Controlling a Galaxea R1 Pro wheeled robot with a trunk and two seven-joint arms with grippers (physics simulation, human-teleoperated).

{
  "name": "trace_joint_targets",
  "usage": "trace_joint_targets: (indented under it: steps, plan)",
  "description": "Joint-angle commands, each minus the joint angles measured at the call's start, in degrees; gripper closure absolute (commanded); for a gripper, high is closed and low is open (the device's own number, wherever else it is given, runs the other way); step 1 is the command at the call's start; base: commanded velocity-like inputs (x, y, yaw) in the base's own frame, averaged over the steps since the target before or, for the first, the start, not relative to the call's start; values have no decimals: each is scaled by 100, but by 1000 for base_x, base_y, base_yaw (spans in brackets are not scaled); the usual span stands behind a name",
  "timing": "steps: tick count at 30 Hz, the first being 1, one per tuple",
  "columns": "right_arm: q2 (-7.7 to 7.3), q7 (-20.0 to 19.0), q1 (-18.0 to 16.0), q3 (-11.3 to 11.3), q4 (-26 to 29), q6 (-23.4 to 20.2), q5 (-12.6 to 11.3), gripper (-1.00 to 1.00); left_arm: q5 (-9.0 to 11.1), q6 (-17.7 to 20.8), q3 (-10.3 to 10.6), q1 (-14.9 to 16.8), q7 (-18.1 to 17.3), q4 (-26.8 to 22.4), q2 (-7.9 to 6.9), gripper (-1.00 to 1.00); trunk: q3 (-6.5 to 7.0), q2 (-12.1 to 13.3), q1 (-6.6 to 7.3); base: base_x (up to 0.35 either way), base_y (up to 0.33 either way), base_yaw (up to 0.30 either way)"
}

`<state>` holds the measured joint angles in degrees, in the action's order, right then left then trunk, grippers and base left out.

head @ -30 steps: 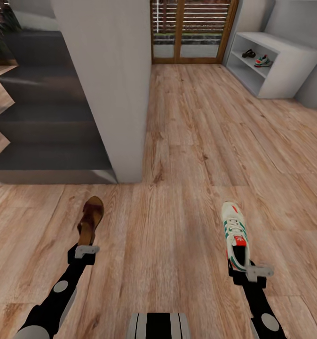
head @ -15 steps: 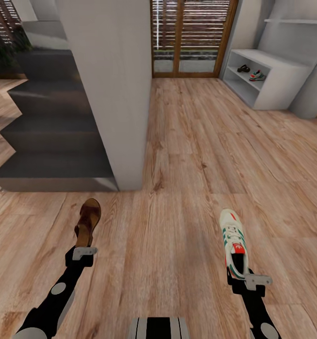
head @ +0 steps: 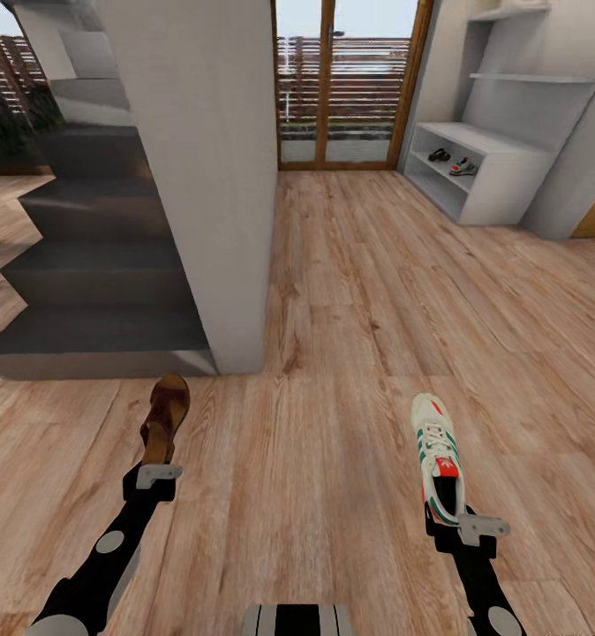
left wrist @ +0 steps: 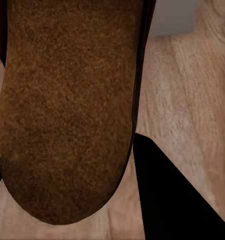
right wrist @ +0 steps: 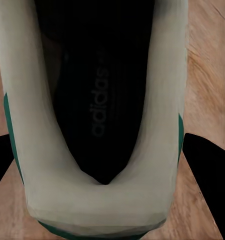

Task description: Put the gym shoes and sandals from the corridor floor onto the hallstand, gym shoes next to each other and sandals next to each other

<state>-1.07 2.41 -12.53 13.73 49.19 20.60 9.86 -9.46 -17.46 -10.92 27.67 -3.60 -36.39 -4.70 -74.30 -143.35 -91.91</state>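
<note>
My left gripper [head: 156, 470] pinches a sandal [head: 165, 418]; my right gripper [head: 461, 521] clamps a sneaker [head: 437, 446], the shoe rack [head: 492, 181] far ahead.

Your left gripper [head: 157, 468] carries a brown sandal [head: 164, 418] by its heel, toe pointing forward. Your right gripper [head: 456, 521] carries a white, green-striped gym shoe [head: 437, 450] likewise.

Hallstand [head: 496, 181] right of slatted door [head: 346, 97]: sandal [head: 439, 155] and gym shoe [head: 462, 166] side by side on upper shelf.
</note>
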Motion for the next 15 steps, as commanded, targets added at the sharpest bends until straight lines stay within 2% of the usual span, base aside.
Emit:
trace_joint_targets:
  steps: [1,9,15]
  plan:
    - [1,23,-3,7,-6,14,51,100,-74,-20,-41,2,-45,8,7,100,25,0,3,0,0,-197]
    - [1,23,-3,7,-40,14,51,100,-72,-20,-37,2,-36,59,34,100,248,17,27,0,0,-216]
    - [4,23,-3,-1,-92,21,51,100,-73,-23,-38,2,-36,62,35,100,392,258,159,0,0,-221]
